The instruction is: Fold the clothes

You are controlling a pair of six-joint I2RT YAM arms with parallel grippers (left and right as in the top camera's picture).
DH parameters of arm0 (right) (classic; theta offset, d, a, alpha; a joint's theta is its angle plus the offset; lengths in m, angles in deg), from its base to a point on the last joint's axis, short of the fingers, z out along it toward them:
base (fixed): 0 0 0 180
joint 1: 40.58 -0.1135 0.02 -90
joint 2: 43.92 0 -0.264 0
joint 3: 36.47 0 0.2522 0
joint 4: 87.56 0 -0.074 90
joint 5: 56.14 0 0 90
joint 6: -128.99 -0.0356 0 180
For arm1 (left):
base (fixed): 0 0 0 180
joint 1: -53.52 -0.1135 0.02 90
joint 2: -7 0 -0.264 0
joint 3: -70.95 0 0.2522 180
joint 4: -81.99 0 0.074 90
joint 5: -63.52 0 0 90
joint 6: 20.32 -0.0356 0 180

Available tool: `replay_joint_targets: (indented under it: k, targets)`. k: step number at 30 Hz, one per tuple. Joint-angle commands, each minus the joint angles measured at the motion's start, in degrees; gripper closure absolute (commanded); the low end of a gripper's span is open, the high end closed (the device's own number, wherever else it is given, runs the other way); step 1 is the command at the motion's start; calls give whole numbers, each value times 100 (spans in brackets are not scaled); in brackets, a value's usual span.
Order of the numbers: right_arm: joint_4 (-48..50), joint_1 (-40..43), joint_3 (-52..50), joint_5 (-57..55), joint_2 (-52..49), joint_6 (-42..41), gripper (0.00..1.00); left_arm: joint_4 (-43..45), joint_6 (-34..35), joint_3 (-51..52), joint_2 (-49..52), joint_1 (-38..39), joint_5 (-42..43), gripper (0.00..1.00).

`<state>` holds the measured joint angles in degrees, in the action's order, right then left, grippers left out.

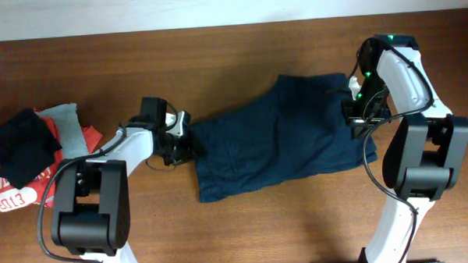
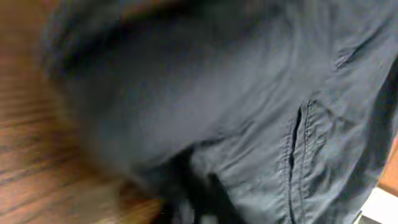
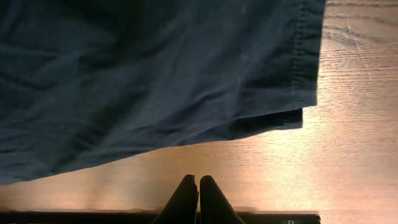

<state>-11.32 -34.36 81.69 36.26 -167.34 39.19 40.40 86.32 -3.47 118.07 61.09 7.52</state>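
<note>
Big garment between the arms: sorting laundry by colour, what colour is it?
The large fabric garment is plain dark navy; overhead view shows it best.

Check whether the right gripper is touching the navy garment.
Apart. The right wrist view shows the right gripper shut over the bare table, with a strip of wood showing between its tips and the hem of the navy garment.

The clothes [image 1: 277, 134] are plain dark navy. The table [image 1: 261, 224] is brown, streaked with wood grain. Near its left edge lie a black cloth [image 1: 22, 143], a grey garment [image 1: 66, 118] and a red shirt [image 1: 29, 189] with white print. The left arm [image 1: 113, 147] and right arm [image 1: 403, 71] are white and black.
</note>
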Motion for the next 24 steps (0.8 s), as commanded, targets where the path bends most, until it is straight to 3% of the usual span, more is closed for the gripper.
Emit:
replay_joint_targets:
  k: [1, 9, 15, 24]
  targets:
    - [-4, 17, 46, -13, 39, -24, 91, -175, -306, 197, 251, -87, -295, 100]
    - [83, 24, 46, -74, 39, -26, 91, -1161, -927, -391, -284, -1360, -1099, 100]
    - [319, 17, 46, -46, 39, -24, 90, -2282, -1318, -1399, -667, -2284, -1132, 100]
    - [780, -114, 39, 490, 33, 245, 91, -3786, -1650, -3029, -811, -2378, -992, 100]
